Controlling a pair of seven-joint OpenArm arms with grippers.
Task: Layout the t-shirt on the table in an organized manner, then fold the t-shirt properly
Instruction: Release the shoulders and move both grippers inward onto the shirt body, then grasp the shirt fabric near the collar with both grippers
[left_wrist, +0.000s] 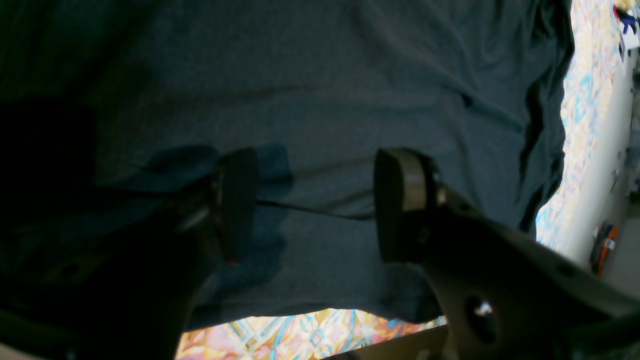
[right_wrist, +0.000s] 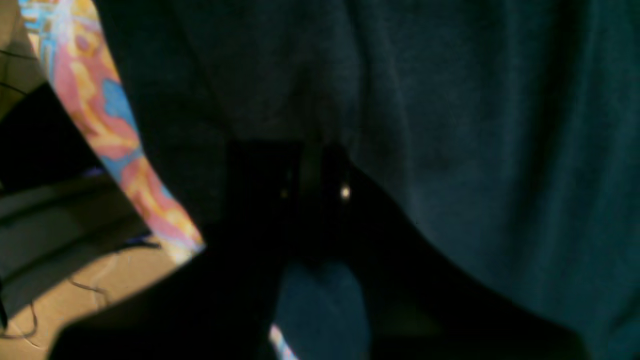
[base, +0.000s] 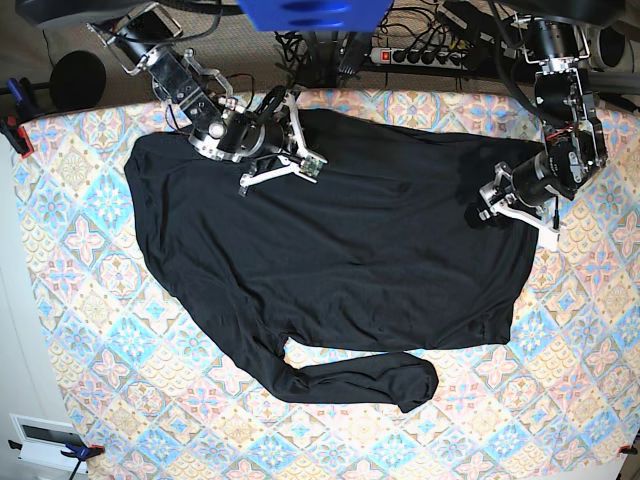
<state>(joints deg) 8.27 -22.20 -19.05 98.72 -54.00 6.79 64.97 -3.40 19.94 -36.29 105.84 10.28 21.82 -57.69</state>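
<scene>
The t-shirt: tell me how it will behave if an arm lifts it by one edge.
The t-shirt will probably drape and sag rather than hold shape: it already lies in soft wrinkles and its sleeve curls limply. It likely drags over the table instead of sliding cleanly, bunching where pulled. It looks thin, so a small pinch may slip out.

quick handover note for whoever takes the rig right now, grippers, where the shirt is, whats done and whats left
Left gripper: open, jaws wide apart well above the t-shirt near its edge, holding nothing.
Right gripper: shut, raised above the fabric at the far edge of the shirt; the wrist view is too dark to tell whether cloth is pinched.
T-shirt: spread mostly flat across the table, body wide open with some wrinkles; one long sleeve curls along the near side of the body.
Done: rough layout of the body.
Left: straighten the sleeve, smooth the wrinkles, then every fold.
</scene>
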